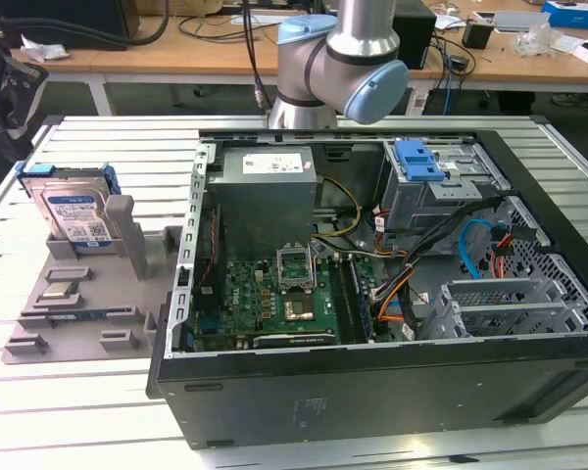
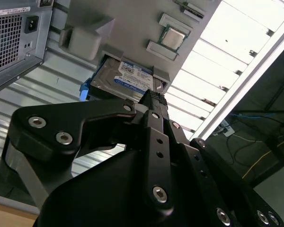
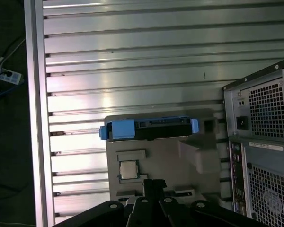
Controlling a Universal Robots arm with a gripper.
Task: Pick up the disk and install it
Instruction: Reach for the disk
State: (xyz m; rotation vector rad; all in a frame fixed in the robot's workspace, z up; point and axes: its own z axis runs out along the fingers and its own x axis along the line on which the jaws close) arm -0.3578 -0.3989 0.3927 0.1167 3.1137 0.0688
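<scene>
Tool (image 2: 154,97), closed, hovers near the white-and-blue-labelled disk (image 2: 125,76).

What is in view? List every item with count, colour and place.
Disk: one, silver with blue frame, upright in the holder.
Holder: one, grey, exterior view's left.
Chip: one, silver, on the holder.
Computer case: one, black, open, beside the holder.
Power supply: one, grey, inside the case.
Circuit board: one, green, inside the case.
Latch: one, blue, inside the case.
Table: one, silver, under everything.
Arm: one, grey and light blue, behind the case.
Gripper: one, black, apart from the disk.
</scene>
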